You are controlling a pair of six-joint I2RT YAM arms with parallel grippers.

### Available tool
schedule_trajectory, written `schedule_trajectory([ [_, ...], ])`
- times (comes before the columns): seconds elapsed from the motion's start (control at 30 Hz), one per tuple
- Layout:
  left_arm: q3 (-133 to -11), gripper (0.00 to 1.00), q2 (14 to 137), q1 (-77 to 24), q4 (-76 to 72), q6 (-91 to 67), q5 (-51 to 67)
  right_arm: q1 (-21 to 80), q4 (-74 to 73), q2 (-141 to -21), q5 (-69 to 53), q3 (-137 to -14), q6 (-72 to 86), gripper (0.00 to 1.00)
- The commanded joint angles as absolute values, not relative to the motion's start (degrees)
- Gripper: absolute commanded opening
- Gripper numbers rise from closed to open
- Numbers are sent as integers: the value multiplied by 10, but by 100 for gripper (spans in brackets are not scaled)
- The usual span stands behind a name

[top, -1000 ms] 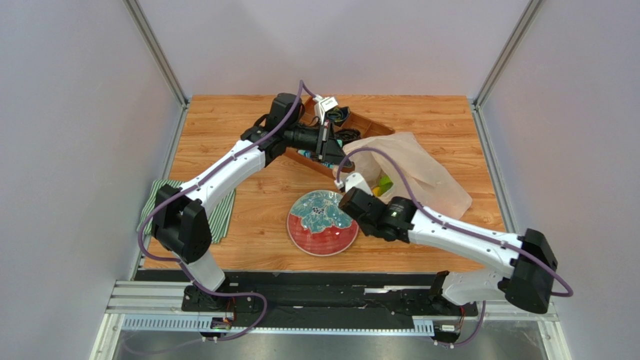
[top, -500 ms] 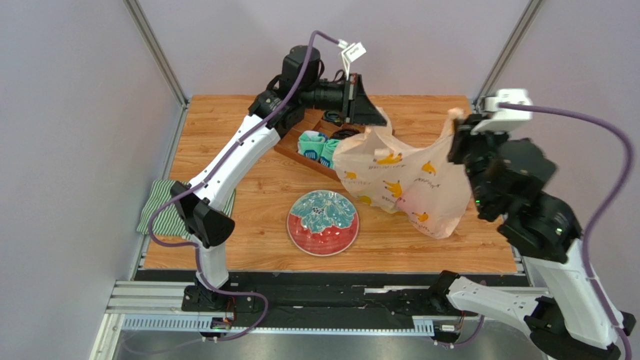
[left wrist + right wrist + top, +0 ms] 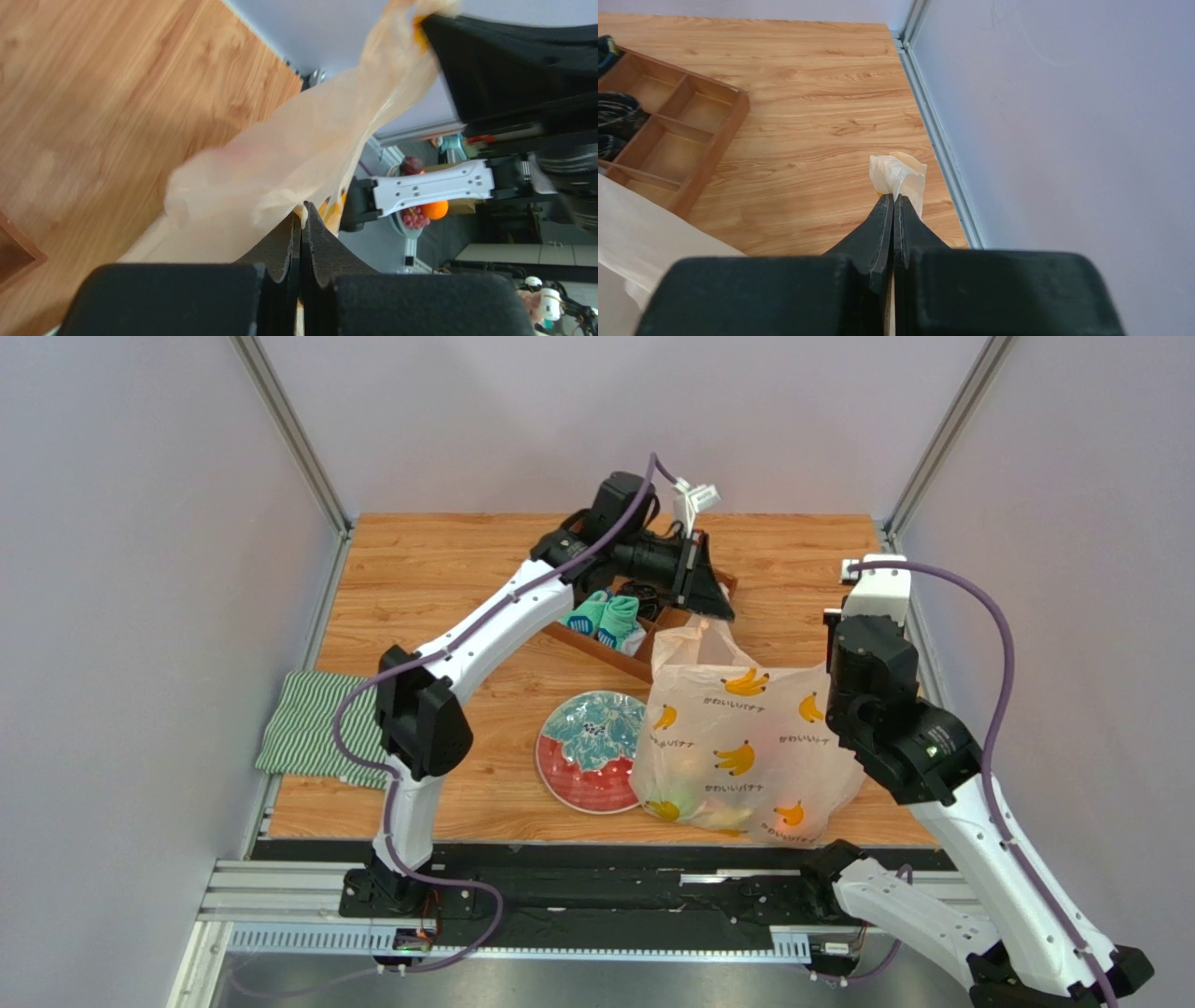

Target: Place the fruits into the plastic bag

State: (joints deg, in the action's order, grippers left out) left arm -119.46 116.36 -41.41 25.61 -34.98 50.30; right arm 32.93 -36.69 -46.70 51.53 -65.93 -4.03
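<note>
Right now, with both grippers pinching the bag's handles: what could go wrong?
1. The right gripper pinches only a small tuft of the plastic bag; it could slip out.
2. The fruits sit low in the bag beside the plate; a swing might knock it.

My white-shelled arms (image 3: 477, 623) carry black joints (image 3: 424, 728), looping purple cables (image 3: 999, 658) and black wedge-shaped end effector fingers (image 3: 875, 232) tapering to thin tips.
</note>
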Motion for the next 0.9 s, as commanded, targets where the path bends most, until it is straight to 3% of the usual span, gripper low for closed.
schedule_trajectory([
  [0.0, -1204, 0, 1151, -430, 259, -293, 490, 300, -371, -447, 511, -699, -7, 0],
  [0.3, -1294, 0, 1141, -435, 236, -302, 452, 257, -351, -498, 526, -818, -76, 0],
  [0.57, -1300, 0, 1201, -435, 256, -288, 466, 157, -342, -522, 457, -760, -41, 0],
  [0.8, -1294, 0, 1194, -435, 258, -261, 447, 136, -355, -539, 425, -737, -6, 0],
  [0.87, -1294, 5, 1191, -435, 258, -251, 444, 136, -358, -539, 427, -739, -4, 2],
])
